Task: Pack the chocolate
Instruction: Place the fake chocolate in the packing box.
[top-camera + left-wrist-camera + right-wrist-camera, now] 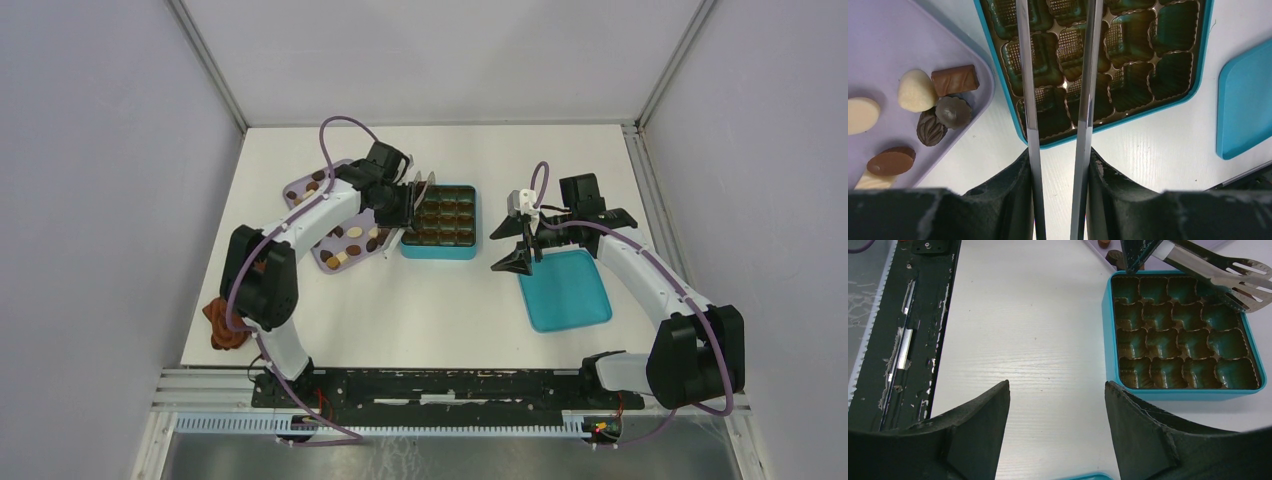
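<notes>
At the near edge a black mounting rail (440, 385) carries both arm bases, with a slotted white strip (380, 425) just in front of it. Past the rail lies the white table (420, 320), its top faintly grained like painted wood. A reddish-brown cloth (228, 325) sits crumpled at the table's near left edge, beside the left arm's elbow.

Right of centre a shallow teal lid (565, 290) lies flat, and the right arm reaches over its far right corner. The right gripper (512, 245) hangs just beyond the lid with its fingers spread wide, nothing between them and bare table beneath.

Further back, near the middle, stands the teal box (440, 220), its grid of cells lined in glossy gold-brown. The left gripper (405, 205) is at the box's left edge, its fingers pressed narrow against a pair of metal tongs (1030, 100) whose blades reach out over the cells.

The chocolate (954, 80) lies loose on a lilac tray (300, 190) just left of the box: cream, tan and dark pieces, some touching one another.

Pale lilac-grey walls (430, 50) close in the left, right and far sides, joined at the far corners by aluminium posts (205, 60).
</notes>
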Action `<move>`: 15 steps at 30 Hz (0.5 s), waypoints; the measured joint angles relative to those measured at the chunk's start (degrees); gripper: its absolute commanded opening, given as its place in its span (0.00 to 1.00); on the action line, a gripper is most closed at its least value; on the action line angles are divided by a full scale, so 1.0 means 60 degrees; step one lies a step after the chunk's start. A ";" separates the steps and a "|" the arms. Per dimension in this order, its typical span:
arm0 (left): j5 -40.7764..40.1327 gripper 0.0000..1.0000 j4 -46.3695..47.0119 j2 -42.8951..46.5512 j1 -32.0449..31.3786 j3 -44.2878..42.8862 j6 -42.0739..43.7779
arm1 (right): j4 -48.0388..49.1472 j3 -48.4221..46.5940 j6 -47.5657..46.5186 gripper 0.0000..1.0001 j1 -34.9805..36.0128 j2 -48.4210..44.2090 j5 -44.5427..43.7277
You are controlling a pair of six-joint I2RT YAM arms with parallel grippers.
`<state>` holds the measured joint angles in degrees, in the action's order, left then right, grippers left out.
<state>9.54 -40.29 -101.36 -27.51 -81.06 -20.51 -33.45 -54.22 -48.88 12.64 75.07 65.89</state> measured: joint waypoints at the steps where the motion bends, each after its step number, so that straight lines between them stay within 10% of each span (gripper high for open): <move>1: 0.0000 0.30 0.0004 -0.0029 -0.0007 0.0000 0.0000 | 0.0000 0.0000 0.0000 0.75 0.0000 0.0000 0.0000; 15: 0.0004 0.34 -0.0135 -0.0062 -0.0251 -0.0153 0.0000 | -0.0004 0.0000 0.0000 0.76 0.0000 0.0000 0.0000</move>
<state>9.56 -41.10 -101.73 -29.02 -81.97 -20.51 -33.47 -54.22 -48.88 12.64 75.07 65.89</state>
